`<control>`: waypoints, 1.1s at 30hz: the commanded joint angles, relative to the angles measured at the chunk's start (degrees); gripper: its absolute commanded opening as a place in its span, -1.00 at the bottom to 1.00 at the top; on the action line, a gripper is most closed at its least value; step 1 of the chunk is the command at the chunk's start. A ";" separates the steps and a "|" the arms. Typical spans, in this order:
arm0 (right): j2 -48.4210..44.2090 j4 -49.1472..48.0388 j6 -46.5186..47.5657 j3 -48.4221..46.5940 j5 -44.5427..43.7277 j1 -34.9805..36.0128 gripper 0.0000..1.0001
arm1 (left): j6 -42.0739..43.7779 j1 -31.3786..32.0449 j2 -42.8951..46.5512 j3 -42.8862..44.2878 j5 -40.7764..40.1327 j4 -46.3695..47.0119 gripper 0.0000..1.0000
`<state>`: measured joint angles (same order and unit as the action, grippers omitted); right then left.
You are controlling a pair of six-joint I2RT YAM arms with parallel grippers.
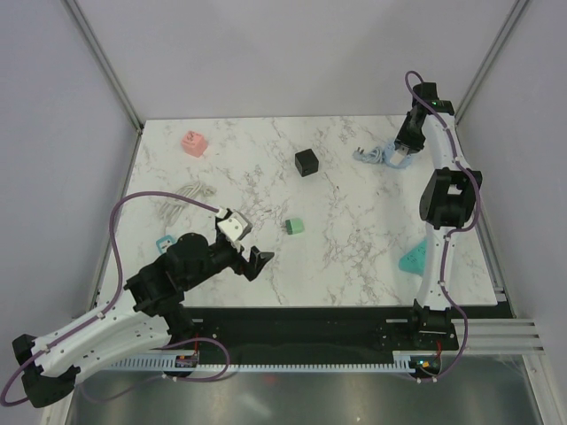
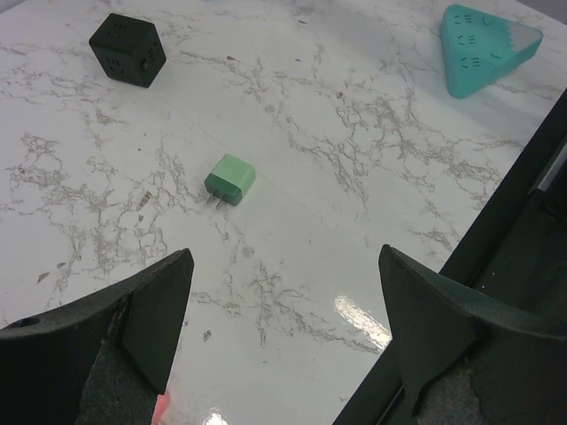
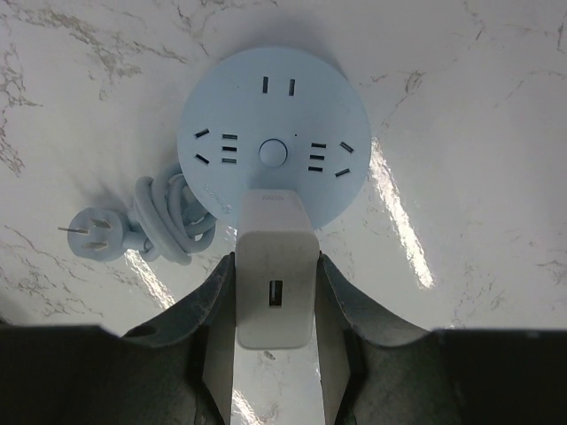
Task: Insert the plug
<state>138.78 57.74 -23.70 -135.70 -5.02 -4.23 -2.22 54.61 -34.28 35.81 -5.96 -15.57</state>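
Now grips the white plug (image 3: pixel 276 239) in the right gripper (image 3: pixel 275 261), over the near edge of the round blue socket hub (image 3: pixel 275 106). Hides the prongs, so risks missing slots, tilting, or shoving the loose hub. Shows left gripper (image 2: pixel 283 257) wide, empty.

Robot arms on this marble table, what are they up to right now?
The right gripper is shut on a white plug-in adapter, holding it at the near edge of a round blue power strip at the far right of the table. I can't tell whether it sits in a socket yet. The left gripper is open and holds nothing. It hovers above the table with a small green plug block lying ahead of it, untouched.
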 commanded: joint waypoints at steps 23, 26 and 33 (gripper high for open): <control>13.71 1.85 5.42 -3.87 -2.54 0.89 -1.00 | 3.71 0.23 -2.19 -0.39 -4.06 2.56 0.84; 13.10 1.85 6.30 -3.78 -2.02 0.80 -1.00 | 3.80 0.23 -2.63 -0.30 -4.06 2.48 0.84; 7.13 1.42 12.62 -3.00 1.57 -0.69 -0.44 | 3.71 0.23 -2.37 -0.22 -4.06 2.48 0.84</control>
<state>143.87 56.01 -15.49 -142.10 -5.50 -3.66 -0.51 54.61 -37.06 35.48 -8.93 -15.27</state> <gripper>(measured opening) 0.407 0.922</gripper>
